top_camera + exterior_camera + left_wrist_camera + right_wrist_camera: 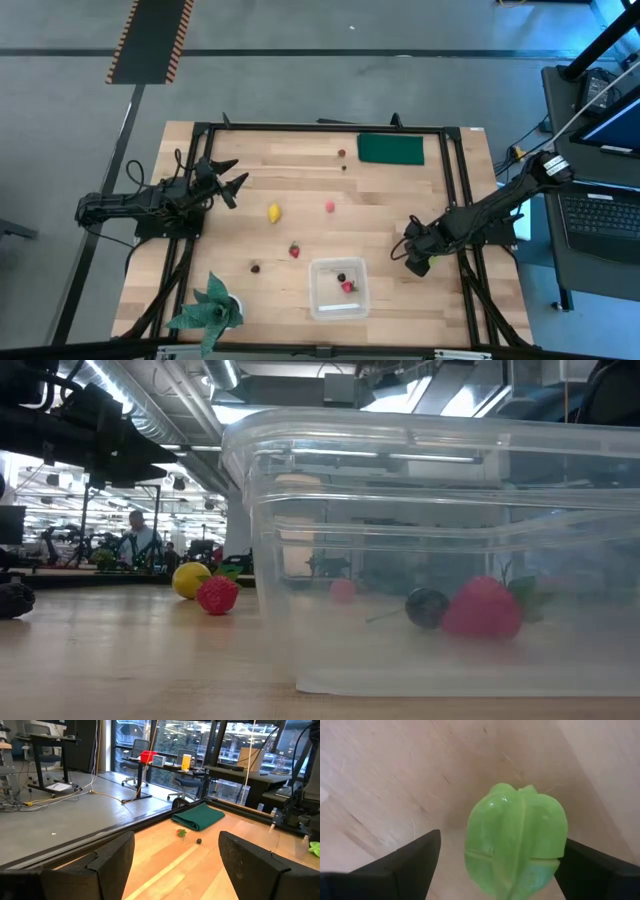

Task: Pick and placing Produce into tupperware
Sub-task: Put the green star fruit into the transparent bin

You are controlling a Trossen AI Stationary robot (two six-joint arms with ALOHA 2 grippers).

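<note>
The tupperware point(337, 288) sits low centre by the table's front edge, a red berry point(348, 286) inside. Right of it, near the table edge, the right gripper point(495, 865) spreads around a green fruit point(516, 840). The left gripper point(232, 177), open, hangs upper left; lemon point(273, 212) lies on open wood.

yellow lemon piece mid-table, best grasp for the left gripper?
Take the yellow lemon across its narrow middle, coming straight down from above. It lies flat on the table, long axis roughly toward the tub, with clear wood on both sides for the fingers. The left gripper is open beside it; the right gripper is low by the green piece.
</note>
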